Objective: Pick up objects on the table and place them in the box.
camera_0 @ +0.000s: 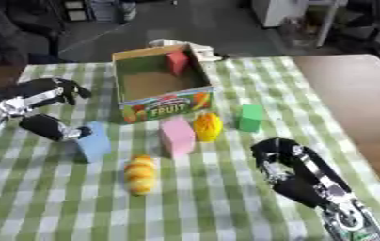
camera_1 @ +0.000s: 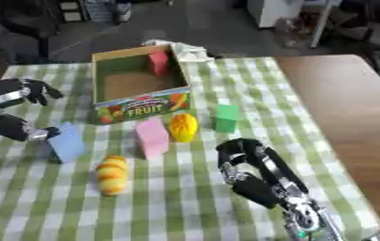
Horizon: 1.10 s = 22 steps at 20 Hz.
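Observation:
The cardboard fruit box (camera_0: 162,104) stands open at the table's far middle, with a red block (camera_0: 178,62) inside against its back wall. In front of it lie a pink block (camera_0: 178,136), a yellow-orange fruit (camera_0: 208,126) and a green block (camera_0: 250,117). Nearer me is a yellow-orange bread-like piece (camera_0: 140,174). A blue block (camera_0: 94,141) stands at the left. My left hand (camera_0: 43,92) is spread open beside it, thumb (camera_0: 51,127) against the block's left side, fingers well above it. My right hand (camera_0: 279,159) hovers right of the pink block, fingers loosely bent, holding nothing.
A green-and-white checked cloth (camera_0: 226,207) covers most of the table. Bare brown tabletop (camera_0: 350,94) runs along the right side. A crumpled white thing (camera_0: 167,43) lies just behind the box. Dark floor and furniture lie beyond the far edge.

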Each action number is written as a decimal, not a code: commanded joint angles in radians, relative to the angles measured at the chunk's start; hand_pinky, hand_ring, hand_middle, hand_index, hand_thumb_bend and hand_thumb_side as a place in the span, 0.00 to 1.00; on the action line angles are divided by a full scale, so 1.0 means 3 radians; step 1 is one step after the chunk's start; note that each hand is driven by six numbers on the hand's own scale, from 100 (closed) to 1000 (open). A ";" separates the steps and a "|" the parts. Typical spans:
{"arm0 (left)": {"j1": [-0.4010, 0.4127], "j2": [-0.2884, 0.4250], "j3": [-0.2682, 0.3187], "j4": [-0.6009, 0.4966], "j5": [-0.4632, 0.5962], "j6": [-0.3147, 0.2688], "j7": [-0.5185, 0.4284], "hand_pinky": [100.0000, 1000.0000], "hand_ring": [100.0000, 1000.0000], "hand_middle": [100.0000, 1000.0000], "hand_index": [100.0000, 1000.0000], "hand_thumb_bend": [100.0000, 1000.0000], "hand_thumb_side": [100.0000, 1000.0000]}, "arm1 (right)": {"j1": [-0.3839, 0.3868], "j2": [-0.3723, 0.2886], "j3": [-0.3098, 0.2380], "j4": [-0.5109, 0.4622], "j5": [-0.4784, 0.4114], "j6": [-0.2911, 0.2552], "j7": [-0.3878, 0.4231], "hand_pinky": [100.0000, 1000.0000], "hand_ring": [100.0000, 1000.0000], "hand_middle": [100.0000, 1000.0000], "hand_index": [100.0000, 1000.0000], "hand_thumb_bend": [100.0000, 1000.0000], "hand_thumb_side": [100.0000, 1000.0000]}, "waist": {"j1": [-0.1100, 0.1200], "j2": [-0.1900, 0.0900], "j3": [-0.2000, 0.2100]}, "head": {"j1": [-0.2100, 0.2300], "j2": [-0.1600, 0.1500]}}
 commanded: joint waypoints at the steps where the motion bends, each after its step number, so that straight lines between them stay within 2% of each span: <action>1: -0.0114 -0.0041 0.0054 0.0109 -0.0162 -0.0044 -0.0109 0.77 0.73 0.78 0.90 0.44 0.38 | -0.0012 -0.0042 0.0003 -0.0038 -0.0025 -0.0008 0.0013 0.63 0.71 0.54 0.67 0.00 0.41 | -0.0001 -0.0039 -0.0001 | 0.0008 0.0015; 13: -0.0195 -0.0337 0.0130 0.0510 -0.0562 -0.0168 -0.0109 0.73 0.70 0.75 0.90 0.52 0.38 | -0.0010 -0.0036 0.0014 -0.0042 -0.0032 -0.0004 0.0037 0.63 0.71 0.54 0.67 0.00 0.41 | -0.0023 -0.0051 -0.0009 | 0.0022 0.0015; 22: -0.0208 -0.0467 0.0178 0.0722 -0.0789 -0.0213 -0.0008 0.69 0.65 0.70 0.87 0.46 0.31 | -0.0014 -0.0033 0.0021 -0.0040 -0.0032 -0.0003 0.0052 0.63 0.71 0.54 0.67 0.00 0.42 | -0.0028 -0.0049 -0.0018 | 0.0026 0.0015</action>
